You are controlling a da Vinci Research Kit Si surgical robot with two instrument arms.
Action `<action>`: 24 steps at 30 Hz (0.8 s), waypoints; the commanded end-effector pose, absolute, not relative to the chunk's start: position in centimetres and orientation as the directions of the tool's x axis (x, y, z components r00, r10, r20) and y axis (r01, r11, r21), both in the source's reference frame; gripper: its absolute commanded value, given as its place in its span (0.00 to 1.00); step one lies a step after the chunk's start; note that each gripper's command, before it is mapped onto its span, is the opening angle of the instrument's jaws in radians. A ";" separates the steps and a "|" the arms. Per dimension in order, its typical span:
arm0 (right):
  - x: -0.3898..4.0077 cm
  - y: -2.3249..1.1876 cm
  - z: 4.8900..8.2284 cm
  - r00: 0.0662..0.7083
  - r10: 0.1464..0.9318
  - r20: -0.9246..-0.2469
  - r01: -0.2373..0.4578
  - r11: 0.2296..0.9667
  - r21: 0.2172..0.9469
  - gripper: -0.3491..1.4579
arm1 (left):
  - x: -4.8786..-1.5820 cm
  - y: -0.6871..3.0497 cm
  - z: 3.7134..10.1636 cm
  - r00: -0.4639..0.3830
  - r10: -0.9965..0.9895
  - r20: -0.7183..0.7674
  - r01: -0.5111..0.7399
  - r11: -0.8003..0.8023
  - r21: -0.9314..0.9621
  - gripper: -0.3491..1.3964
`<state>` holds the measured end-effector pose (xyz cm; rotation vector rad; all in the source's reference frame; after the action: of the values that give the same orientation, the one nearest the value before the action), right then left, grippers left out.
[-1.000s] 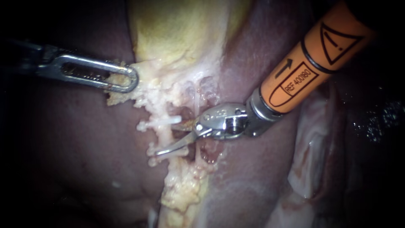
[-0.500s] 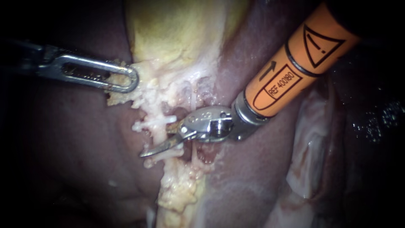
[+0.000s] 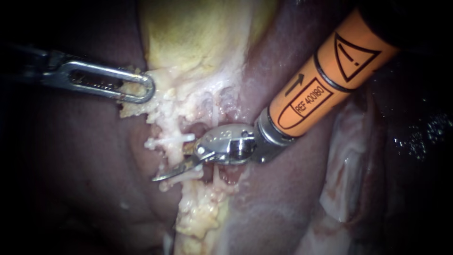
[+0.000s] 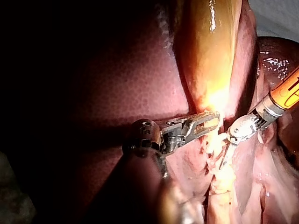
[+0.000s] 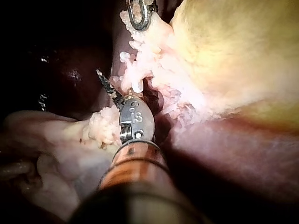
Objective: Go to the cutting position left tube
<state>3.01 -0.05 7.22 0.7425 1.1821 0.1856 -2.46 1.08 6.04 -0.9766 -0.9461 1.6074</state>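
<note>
A pale tube (image 3: 175, 155) runs down from the yellow gallbladder (image 3: 198, 38), with one white clip (image 3: 171, 140) above and another white clip (image 3: 183, 176) below. My right instrument (image 3: 172, 163), on an orange shaft, reaches across the tube between the two clips. Its lower blade lies over the tube and sticks out past it. The upper blade is mostly hidden behind tissue, and a gap shows between the blades. My left instrument (image 3: 141, 92) is shut on the fatty edge of the gallbladder up and to the left of the tube. The right wrist view shows the blade tip (image 5: 102, 77) beyond the pale tissue.
Dark red liver (image 3: 71, 165) lies on both sides of the gallbladder. A strip of lumpy yellow fat (image 3: 200, 217) continues below the lower clip. Pale folded tissue (image 3: 349, 174) sits to the right of the orange shaft. In the left wrist view my left instrument (image 4: 205, 122) is beside the right one (image 4: 224, 156).
My right instrument has slid to the left, and its blades now reach further across the tube between the clips. The left instrument holds its grip unmoved.
</note>
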 end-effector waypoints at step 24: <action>3.03 -0.17 7.11 0.370 0.473 -0.799 0.346 0.728 0.592 0.88 | -2.41 1.12 6.10 -0.185 0.972 -0.147 -0.341 -0.204 -0.918 0.00</action>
<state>3.04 -0.16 7.11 0.8000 1.2259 0.0952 -2.41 1.12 6.11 -0.9760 -0.9483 1.6068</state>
